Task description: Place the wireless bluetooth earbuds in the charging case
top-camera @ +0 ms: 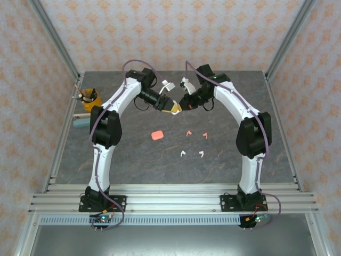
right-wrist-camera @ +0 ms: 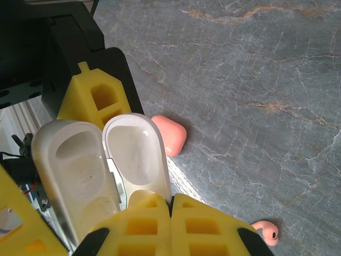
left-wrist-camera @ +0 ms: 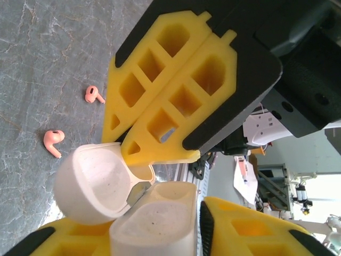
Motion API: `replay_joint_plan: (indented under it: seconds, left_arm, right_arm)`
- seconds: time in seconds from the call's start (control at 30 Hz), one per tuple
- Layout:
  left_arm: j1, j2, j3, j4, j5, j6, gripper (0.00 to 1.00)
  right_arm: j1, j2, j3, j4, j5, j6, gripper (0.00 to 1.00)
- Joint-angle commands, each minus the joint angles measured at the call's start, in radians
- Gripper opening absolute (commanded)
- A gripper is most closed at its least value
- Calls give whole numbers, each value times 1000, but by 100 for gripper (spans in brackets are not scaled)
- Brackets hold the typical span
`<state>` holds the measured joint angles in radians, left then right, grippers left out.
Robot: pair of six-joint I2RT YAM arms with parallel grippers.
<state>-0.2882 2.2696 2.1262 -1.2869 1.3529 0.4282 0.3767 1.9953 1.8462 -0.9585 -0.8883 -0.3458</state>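
Observation:
The white charging case [left-wrist-camera: 160, 218] hangs open above the table's far middle, held between both arms. My left gripper [left-wrist-camera: 160, 226] is shut on its body, a yellow finger on each side. My right gripper [right-wrist-camera: 171, 200] is shut on the rim of the lid [right-wrist-camera: 136, 154]; both wells look empty. From above, the left gripper [top-camera: 168, 106] and right gripper [top-camera: 179, 108] meet tip to tip. Two coral-pink earbuds [top-camera: 188, 133] [top-camera: 204, 135] and two white earbuds [top-camera: 183, 153] [top-camera: 201, 154] lie on the grey table [top-camera: 138, 160] in front. The pink earbuds [left-wrist-camera: 94, 94] [left-wrist-camera: 53, 142] also show past the lid.
A closed coral-pink case [top-camera: 156, 135] lies on the table left of the earbuds, and right of the held case in the right wrist view [right-wrist-camera: 170, 134]. An orange cup [top-camera: 88, 99] with tools stands at the far left edge beside a teal object [top-camera: 80, 122]. Metal frame posts border the table.

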Motion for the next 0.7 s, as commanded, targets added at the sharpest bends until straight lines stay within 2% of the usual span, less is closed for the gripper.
replay_joint_plan:
  seconds: [0.0,0.1,0.13,0.17,0.27,0.33,0.47,0.67]
  left_arm:
    - [-11,10,35,-39,18,21,29]
    - [-11,8,35,-54,19,35,20]
    - [-11,8,35,-62,18,41,16]
    - [-11,7,34,-71,18,49,12]
    - [-4,-8,8,-78,13,61,1]
    - [5,-32,-27,-61,6,57,0]
    - [24,-135,-168,94,-48,-51,0]
    - [23,-353,-428,444,-320,-316,0]
  right_arm:
    - [1,11,31,-8,-9,-14,0]
    - [1,4,30,5,18,3,0]
    - [1,-1,29,15,31,14,3]
    - [0,-8,29,25,52,28,9]
    - [-11,-37,38,44,90,78,36]
    - [-33,-68,40,51,91,120,44]
    - [-84,-181,-41,106,110,229,55]
    - [-101,-374,-251,195,215,423,60]
